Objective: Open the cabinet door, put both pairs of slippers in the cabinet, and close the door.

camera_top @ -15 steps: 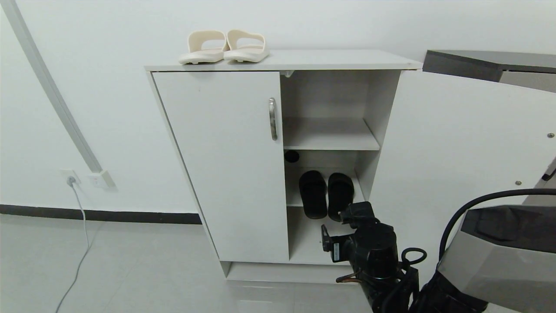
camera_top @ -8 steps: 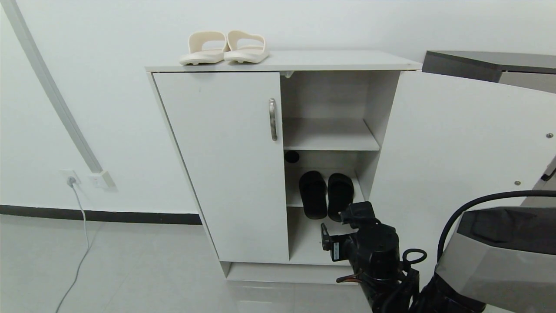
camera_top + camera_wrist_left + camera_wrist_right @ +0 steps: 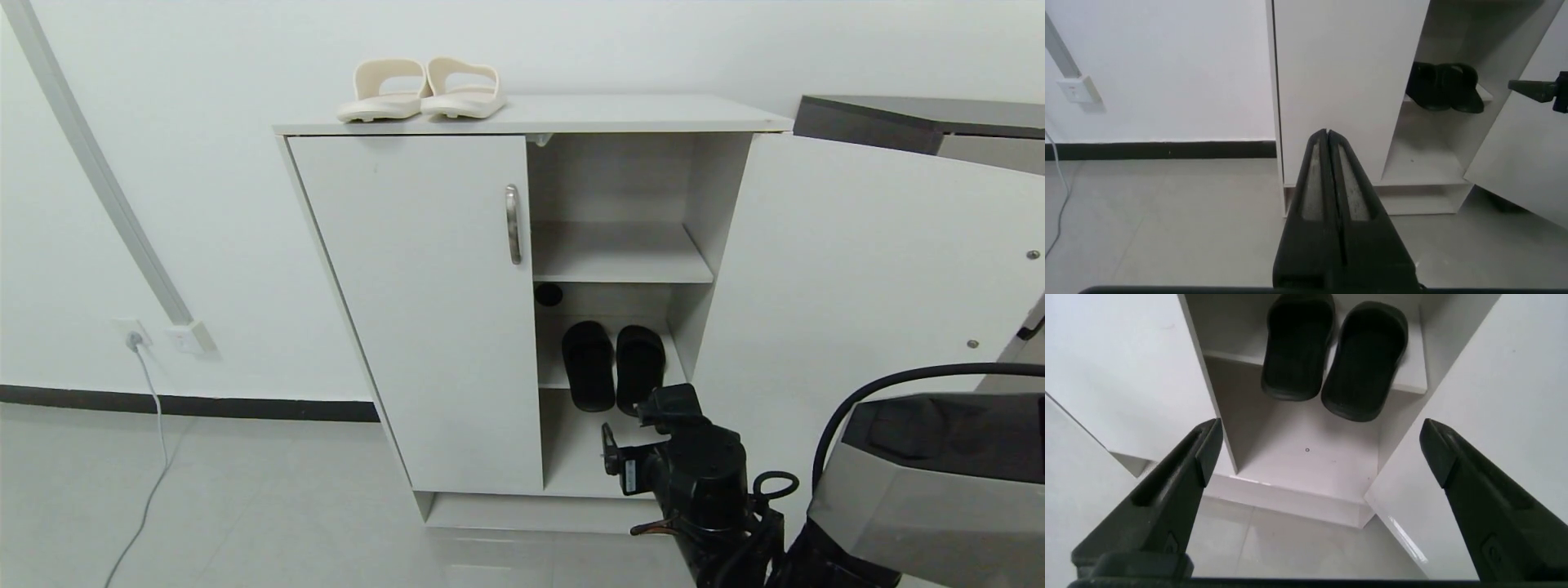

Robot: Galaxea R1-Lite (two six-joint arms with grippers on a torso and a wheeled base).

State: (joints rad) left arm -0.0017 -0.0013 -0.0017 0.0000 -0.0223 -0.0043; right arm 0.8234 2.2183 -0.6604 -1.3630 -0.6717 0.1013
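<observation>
A pair of black slippers (image 3: pixel 612 363) (image 3: pixel 1335 351) (image 3: pixel 1444 84) lies side by side on the lower shelf inside the white cabinet (image 3: pixel 620 253), behind its open right door (image 3: pixel 857 269). A beige pair (image 3: pixel 420 88) sits on the cabinet top at the left. The left door (image 3: pixel 416 310) is closed. My right gripper (image 3: pixel 637 426) (image 3: pixel 1321 433) hangs open and holds nothing, just in front of and below the black pair. My left gripper (image 3: pixel 1327 140) is shut on nothing, low over the floor and facing the cabinet.
The open right door swings out beside my right arm. The upper shelf (image 3: pixel 620 257) holds nothing. A metal handle (image 3: pixel 513 224) is on the left door. A wall socket with a cable (image 3: pixel 135 339) is at the left, above the grey floor (image 3: pixel 245 506).
My right gripper has sunk slightly and drawn a little back from the black slippers. Nothing else has moved.
</observation>
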